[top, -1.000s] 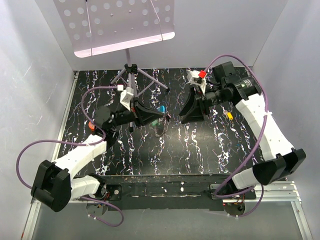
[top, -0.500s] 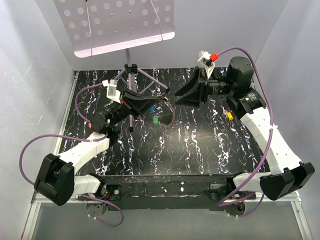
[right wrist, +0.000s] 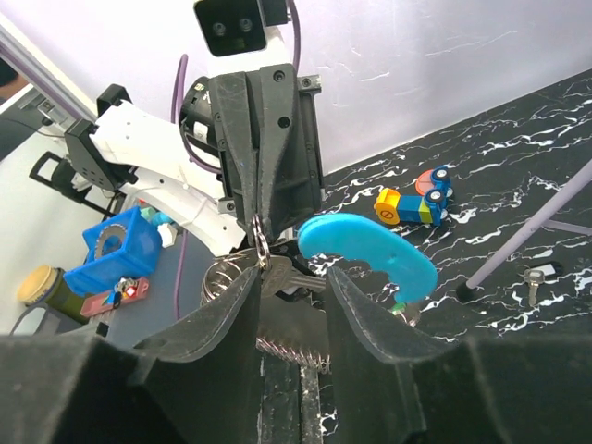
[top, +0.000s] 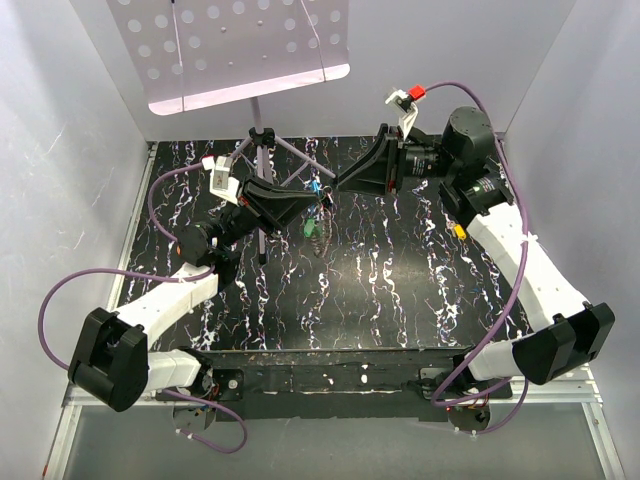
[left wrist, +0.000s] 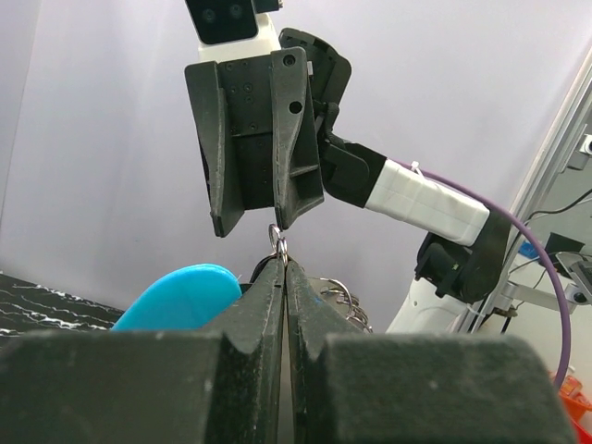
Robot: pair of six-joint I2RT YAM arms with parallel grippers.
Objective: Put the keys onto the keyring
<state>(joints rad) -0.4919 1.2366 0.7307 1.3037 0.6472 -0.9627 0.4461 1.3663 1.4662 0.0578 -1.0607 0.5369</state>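
My left gripper [left wrist: 282, 264] is clamped flat on the thin steel loop of the keyring [left wrist: 278, 240], with the rounded blue tag [left wrist: 180, 296] alongside. My right gripper [right wrist: 293, 276] stands half apart around that loop; I can't confirm a grip.

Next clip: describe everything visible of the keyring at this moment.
The keyring hangs in mid-air, off the mat. It has a bright blue, flat, plastic-looking tab with a rounded end, a thin silvery metal ring and a coiled, spring-like metal strand bunched below. The left gripper has its jaws shut on the thin ring. The right gripper faces it, jaws apart above the bunch. Whether they touch it is unclear.
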